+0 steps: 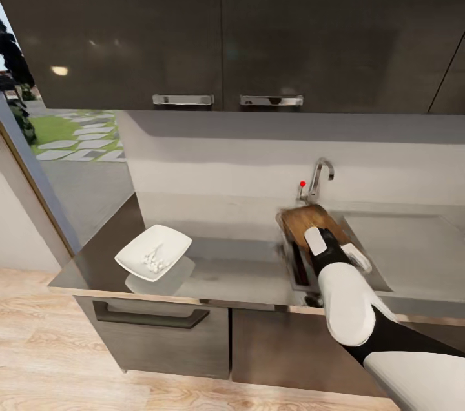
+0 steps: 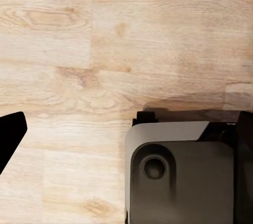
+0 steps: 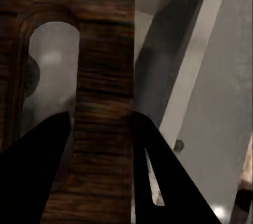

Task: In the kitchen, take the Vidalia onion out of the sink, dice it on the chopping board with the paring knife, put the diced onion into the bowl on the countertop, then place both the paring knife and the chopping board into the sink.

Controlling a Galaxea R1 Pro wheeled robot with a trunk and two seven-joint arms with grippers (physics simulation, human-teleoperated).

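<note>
Over the sink [image 1: 378,269], the right gripper [image 3: 103,129] clamps one chopping board [image 1: 309,219] by its handle end, tilted into the basin below the faucet [image 1: 318,180]; left of the sink sits one bowl [image 1: 154,251], apparently holding pale diced bits; the left gripper's opening I cannot tell

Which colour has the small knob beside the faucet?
Red. The knob sits beside the chrome faucet; the head view shows it best.

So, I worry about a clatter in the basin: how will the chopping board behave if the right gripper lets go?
The chopping board looks like stiff wood, so it should not flex. The right gripper pinches it beside its handle slot, over the sink; released, it would probably slide or tip down.
</note>
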